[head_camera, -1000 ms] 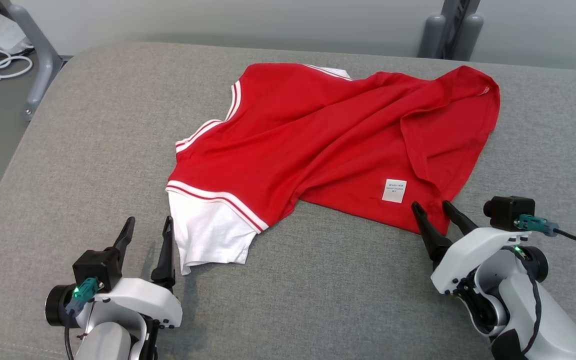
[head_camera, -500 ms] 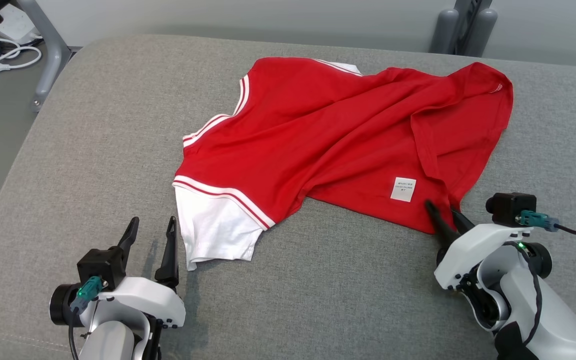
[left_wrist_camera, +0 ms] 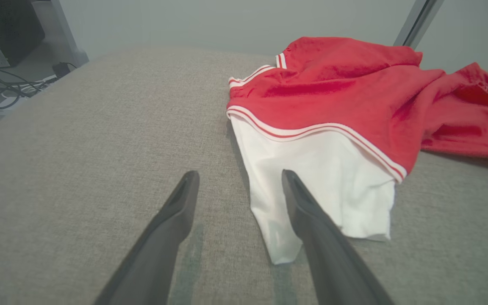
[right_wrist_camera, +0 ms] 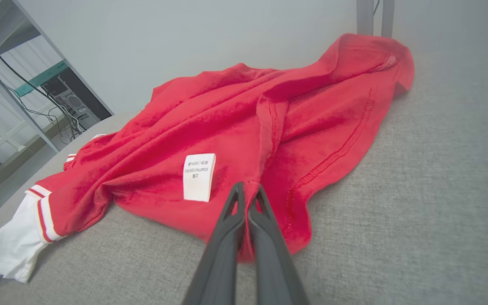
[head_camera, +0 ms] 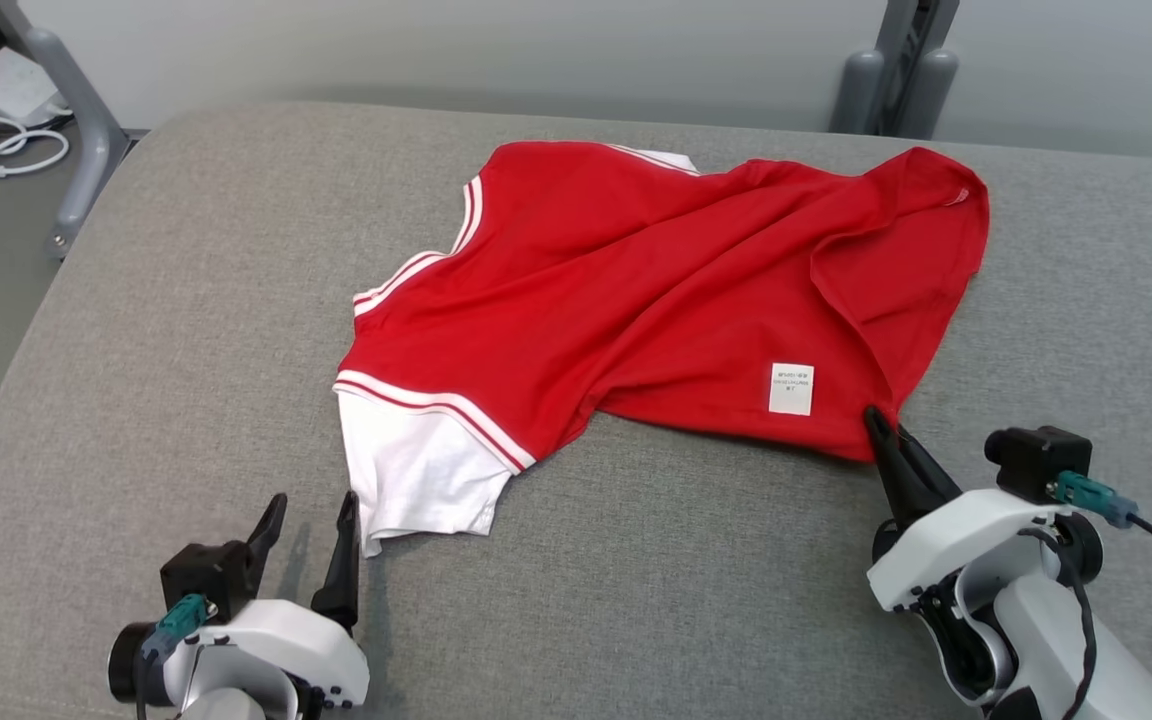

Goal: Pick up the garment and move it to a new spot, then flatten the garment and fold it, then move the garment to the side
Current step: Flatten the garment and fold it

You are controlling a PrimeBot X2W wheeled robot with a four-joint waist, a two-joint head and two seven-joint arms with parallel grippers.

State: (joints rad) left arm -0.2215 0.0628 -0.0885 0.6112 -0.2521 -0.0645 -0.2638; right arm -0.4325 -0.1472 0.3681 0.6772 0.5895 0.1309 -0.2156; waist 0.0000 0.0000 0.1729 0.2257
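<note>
"Grey woven fabric covers the desk (head_camera: 186,300), with a pale wall (head_camera: 536,40) behind it. Where is the garment?"

"The garment (head_camera: 636,290) lies crumpled on the far middle of the desk, reaching toward my right side. It is a red shirt with long creases running across it. A sleeve (head_camera: 416,470) in white, edged with red and white stripes, spreads out at the near left. A small white label (head_camera: 791,388) shows close to the near red hem."

"And your end effectors?"

"My right end effector (head_camera: 886,420) has its fingers pressed together on that hem, just to the right of the label. In the right wrist view a pinch of red cloth sits between the fingertips. My left end effector (head_camera: 314,497) stands wide open and holds nothing, just beside the lower edge of the sleeve. Whether one finger touches the cloth I cannot tell."

"What differs from a second ago?"

"Back then my right fingers stood apart, one on each side of the hem; now they have closed on it. My left is as wide as it was. The garment keeps the same shape. The head camera has shifted a little."
</note>
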